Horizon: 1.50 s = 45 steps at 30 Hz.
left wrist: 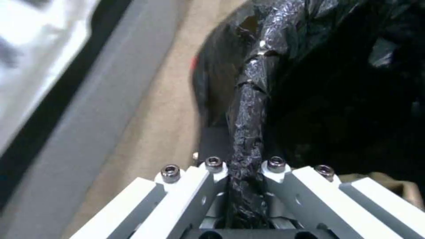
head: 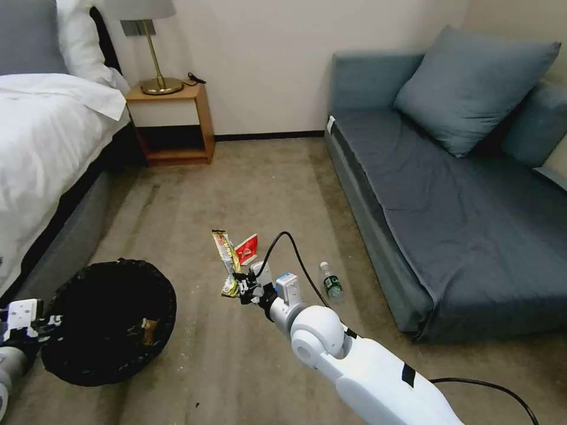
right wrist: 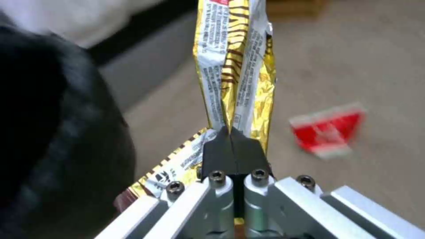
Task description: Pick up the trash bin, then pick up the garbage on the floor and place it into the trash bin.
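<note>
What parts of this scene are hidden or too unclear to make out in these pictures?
- Trash bin, head view: black liner covers its body.
- Tan scrap inside it: too small to identify.
- Left gripper, left wrist view: fingertips buried in liner at the rim.
- Red carton, right wrist view: blurred, print unreadable.
- Bottle, head view: label too small to read.

One trash bin (head: 109, 321) stands on the carpet. Four pieces of garbage are countable around it: one tan cardboard piece (head: 149, 330) inside the trash bin, one yellow-silver snack wrapper (head: 227, 262) beside it, one red-and-white carton (head: 247, 249) just beyond the wrapper, and one clear bottle (head: 332, 283) farthest from the trash bin. Two grippers show.
</note>
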### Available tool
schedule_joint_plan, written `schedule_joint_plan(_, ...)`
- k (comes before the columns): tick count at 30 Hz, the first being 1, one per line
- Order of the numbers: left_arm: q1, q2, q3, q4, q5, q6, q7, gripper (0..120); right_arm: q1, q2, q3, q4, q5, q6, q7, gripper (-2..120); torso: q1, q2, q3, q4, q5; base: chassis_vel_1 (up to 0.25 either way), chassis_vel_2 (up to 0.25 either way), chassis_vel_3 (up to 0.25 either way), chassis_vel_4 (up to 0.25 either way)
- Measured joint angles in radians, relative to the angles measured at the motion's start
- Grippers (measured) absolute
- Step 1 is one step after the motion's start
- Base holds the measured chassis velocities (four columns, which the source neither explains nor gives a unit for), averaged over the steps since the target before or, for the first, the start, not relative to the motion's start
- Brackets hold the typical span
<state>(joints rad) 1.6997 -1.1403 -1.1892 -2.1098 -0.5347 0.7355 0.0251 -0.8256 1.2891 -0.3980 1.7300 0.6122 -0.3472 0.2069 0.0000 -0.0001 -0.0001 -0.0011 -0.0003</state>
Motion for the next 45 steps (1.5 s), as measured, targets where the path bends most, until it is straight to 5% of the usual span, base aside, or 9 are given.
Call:
schedule_joint_plan(3, 0.0, -0.008, 0.006, -0.008, 0.004, 0.0, 0.001, 3, 0.123, 0.138, -0.151, -0.059, -0.011, 0.04, -0.024, 0, 0.0, 0.0, 0.0, 0.0022, 0.0004, 0.0, 0.0, 0.0, 0.0)
schedule_joint_plan(7, 0.0, -0.009, 0.009, -0.008, 0.006, 0.0, 0.0, 3, 0.173, 0.201, -0.204, -0.079, -0.012, 0.042, -0.025, 0, 0.0, 0.0, 0.0, 0.0019, -0.0001, 0.0, 0.0, 0.0, 0.0)
schedule_joint_plan(20, -0.006, -0.007, 0.021, -0.006, 0.011, 0.0, 0.0, 3, 0.242, 0.28, -0.304, -0.164, -0.038, 0.057, -0.025, 0, 0.0, 0.0, 0.0, 0.0012, 0.0, 0.0, 0.0, 0.0, 0.0)
schedule_joint_plan(37, -0.008, -0.007, 0.019, -0.01, 0.009, 0.0, 0.002, 3, 0.238, 0.31, -0.31, -0.148, -0.05, 0.066, -0.007, 62, 0.0, 0.0, 0.0, 0.0012, 0.0003, 0.0, 0.0, 0.0, 0.0)
schedule_joint_plan(45, -0.006, -0.009, 0.014, -0.009, 0.009, 0.0, 0.002, 3, 0.188, 0.27, -0.232, -0.082, -0.197, 0.128, 0.004, 90, 0.0, 0.0, 0.0, 0.0014, 0.0006, 0.0, 0.0, 0.0, 0.0)
